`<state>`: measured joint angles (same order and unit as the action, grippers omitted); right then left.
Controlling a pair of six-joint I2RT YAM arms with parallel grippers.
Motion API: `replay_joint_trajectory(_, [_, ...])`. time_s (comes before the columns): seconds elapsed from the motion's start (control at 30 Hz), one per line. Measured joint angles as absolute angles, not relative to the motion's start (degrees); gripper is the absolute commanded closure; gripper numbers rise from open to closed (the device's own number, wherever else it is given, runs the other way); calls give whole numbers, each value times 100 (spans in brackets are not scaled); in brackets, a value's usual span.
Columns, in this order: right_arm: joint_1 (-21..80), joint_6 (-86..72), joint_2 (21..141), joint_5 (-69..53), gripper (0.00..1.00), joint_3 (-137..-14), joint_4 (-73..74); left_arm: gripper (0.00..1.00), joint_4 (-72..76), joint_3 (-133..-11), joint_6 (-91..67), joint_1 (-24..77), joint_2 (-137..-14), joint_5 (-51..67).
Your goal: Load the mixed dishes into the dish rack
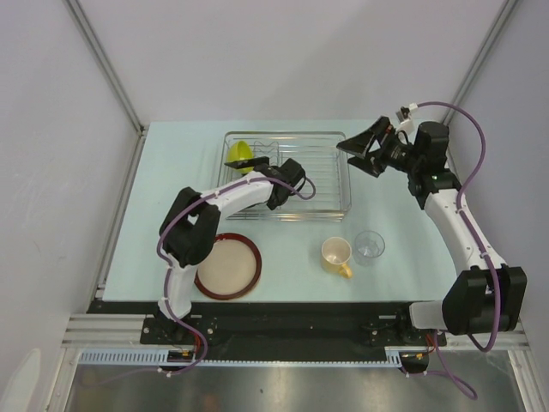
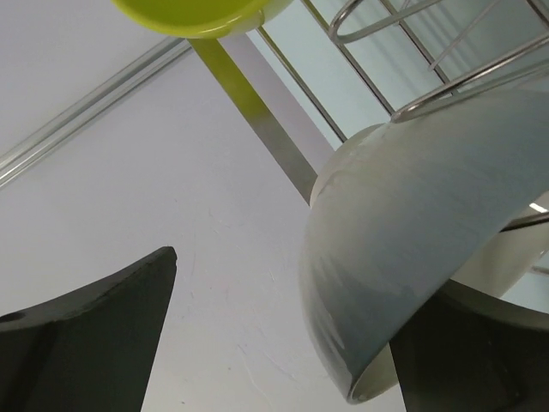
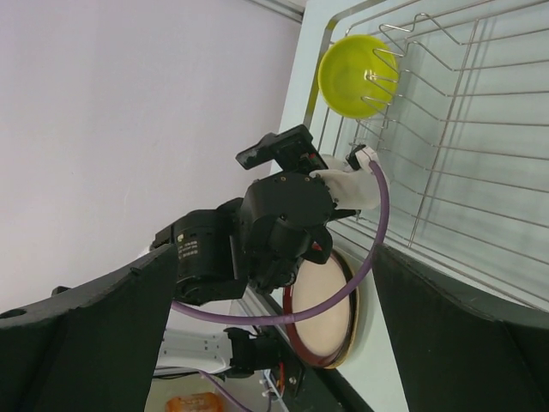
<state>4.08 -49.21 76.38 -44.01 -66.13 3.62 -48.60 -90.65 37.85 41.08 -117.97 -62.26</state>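
The dish rack (image 1: 326, 184) stands at the back middle of the table. The lime-green bowl (image 1: 239, 153) leans on edge in its far left corner and also shows in the right wrist view (image 3: 352, 75). My left gripper (image 1: 259, 163) reaches into the rack's left end. In the left wrist view it (image 2: 283, 300) is open wide. The white bowl (image 2: 412, 223) rests tilted against the rack wires (image 2: 403, 103), its wall beside the right finger. My right gripper (image 1: 355, 151) is open and empty above the rack's right back corner.
The dark-red-rimmed plate (image 1: 227, 266) lies at the front left and also shows in the right wrist view. The pale yellow mug (image 1: 336, 253) and the small clear glass (image 1: 369, 245) stand in front of the rack's right end.
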Motion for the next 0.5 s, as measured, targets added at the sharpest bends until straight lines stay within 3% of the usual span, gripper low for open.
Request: replay_joint_trajectory(0.5, [967, -4687, 7669, -4156, 0, -6578, 519, 0, -7122, -11677, 2991, 3986, -11513, -4578])
